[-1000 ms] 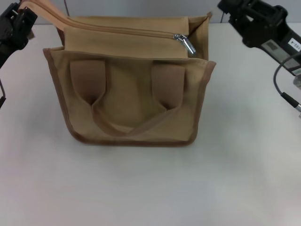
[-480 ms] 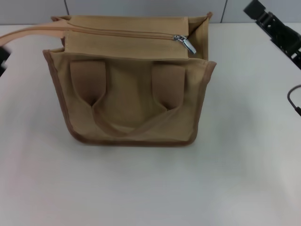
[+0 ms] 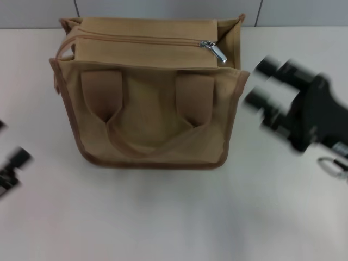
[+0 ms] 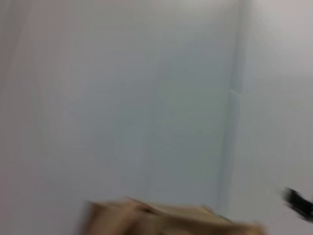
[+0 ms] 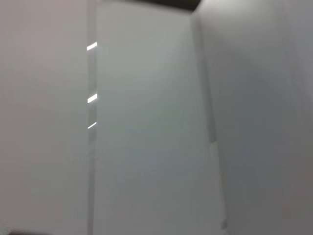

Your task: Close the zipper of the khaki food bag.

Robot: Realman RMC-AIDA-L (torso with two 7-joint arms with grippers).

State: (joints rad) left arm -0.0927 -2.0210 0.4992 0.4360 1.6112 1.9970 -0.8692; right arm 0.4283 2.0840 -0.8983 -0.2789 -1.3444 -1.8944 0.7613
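The khaki food bag [image 3: 149,109] stands upright in the middle of the white table, its two handle straps lying flat on the front face. The zipper [image 3: 141,39] runs along the top panel, and its silver pull tab [image 3: 216,50] sits at the right end. My right gripper [image 3: 262,87] is blurred with motion just right of the bag, apart from it, with its two black fingers spread and empty. My left gripper [image 3: 12,166] is a blurred dark shape low at the left edge, far from the bag. The left wrist view shows a blurred strip of the bag [image 4: 166,221].
The white table [image 3: 163,217] stretches in front of and beside the bag. A grey wall [image 3: 163,8] runs behind it. A cable and a metal ring [image 3: 330,165] hang from the right arm. The right wrist view shows only grey wall panels.
The left gripper has let go of the zipper's loose end strip it was pulling out to the left and dropped low left. The strip fell back. The right gripper moved across beside the bag.
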